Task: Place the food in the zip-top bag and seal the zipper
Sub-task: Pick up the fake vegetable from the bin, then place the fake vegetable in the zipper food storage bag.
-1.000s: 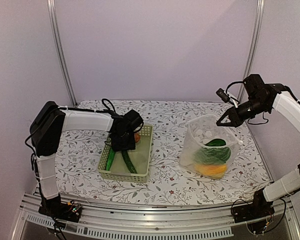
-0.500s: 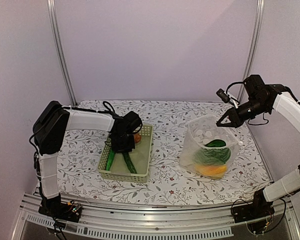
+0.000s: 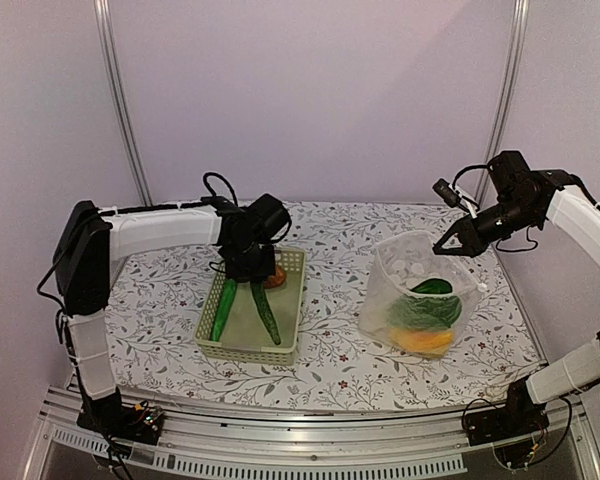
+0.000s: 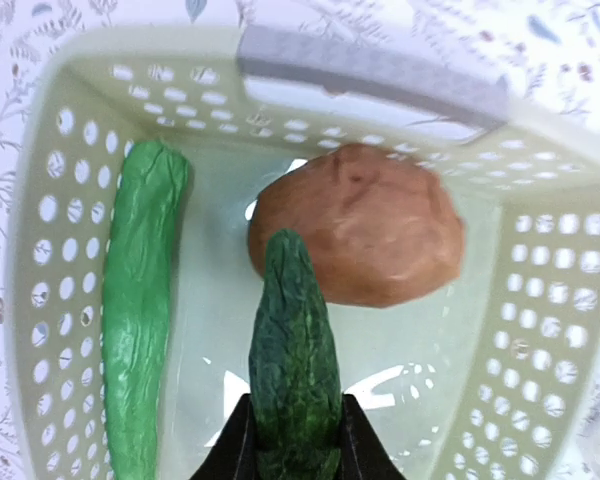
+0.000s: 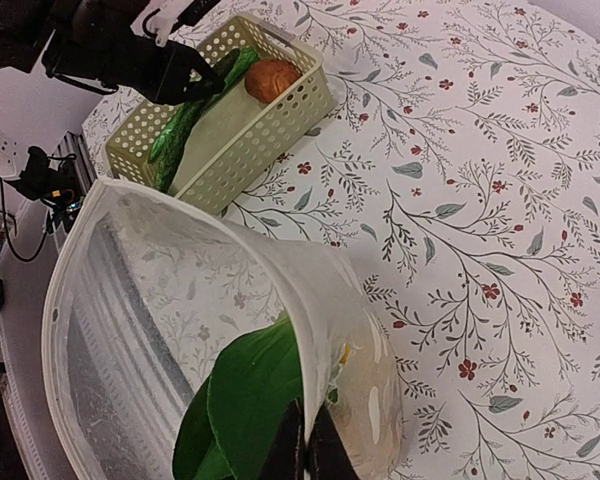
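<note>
Dark green cucumber [image 4: 294,350] pinched in my left gripper [image 4: 296,455], over the basket [image 4: 540,300], apparently lifted. My right gripper [image 5: 307,455] pressed together on the bag [image 5: 180,250] rim; bag upright, right of basket, greens [image 5: 245,400] inside.

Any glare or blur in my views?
Left wrist: some motion blur, white glare on the floor of the pale green lattice plastic basket. Right wrist: wall of the clear dotted plastic bag looks hazy, floral tablecloth crisp. Top external: even light, faint shadows.
</note>
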You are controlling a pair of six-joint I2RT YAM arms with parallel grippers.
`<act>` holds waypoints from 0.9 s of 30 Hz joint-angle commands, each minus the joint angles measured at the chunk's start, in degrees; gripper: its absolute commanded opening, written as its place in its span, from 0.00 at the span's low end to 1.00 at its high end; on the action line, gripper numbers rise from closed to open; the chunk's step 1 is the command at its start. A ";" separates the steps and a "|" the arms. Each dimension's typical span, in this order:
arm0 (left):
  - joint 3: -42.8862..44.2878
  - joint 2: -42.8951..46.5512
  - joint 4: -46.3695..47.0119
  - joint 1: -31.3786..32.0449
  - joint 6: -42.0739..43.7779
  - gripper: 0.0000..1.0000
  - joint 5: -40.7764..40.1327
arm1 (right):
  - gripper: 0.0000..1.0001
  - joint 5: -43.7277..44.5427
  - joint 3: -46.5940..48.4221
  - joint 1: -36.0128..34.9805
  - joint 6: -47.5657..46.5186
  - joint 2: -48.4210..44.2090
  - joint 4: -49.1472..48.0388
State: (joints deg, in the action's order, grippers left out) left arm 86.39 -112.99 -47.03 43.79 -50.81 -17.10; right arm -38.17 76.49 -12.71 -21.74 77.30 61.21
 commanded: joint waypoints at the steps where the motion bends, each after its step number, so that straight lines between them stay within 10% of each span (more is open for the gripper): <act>1: 7.24 4.59 -4.23 3.91 2.74 0.00 -5.77 | 0.00 -0.60 -0.55 -0.15 -0.14 -1.14 -0.67; 11: 27.55 2.93 1.31 19.78 26.13 0.00 -23.72 | 0.00 0.09 -0.38 -0.17 0.11 -1.71 -0.83; 17: 24.76 4.76 28.33 32.29 55.51 0.00 -37.40 | 0.00 0.23 -0.55 -0.18 0.11 -1.48 -0.80; 22: 14.50 6.36 60.44 38.36 78.20 0.00 -32.68 | 0.00 0.26 -0.48 -0.19 0.12 -1.21 -0.86; 27: 14.65 4.71 69.42 40.22 86.03 0.00 -26.36 | 0.00 0.12 -0.72 -0.19 0.12 -1.10 -0.84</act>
State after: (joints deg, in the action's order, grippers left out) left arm 100.29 -108.47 5.65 83.61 22.39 -47.09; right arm -38.06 76.42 -12.71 -21.71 76.84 61.14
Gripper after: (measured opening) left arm 0.201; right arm 0.005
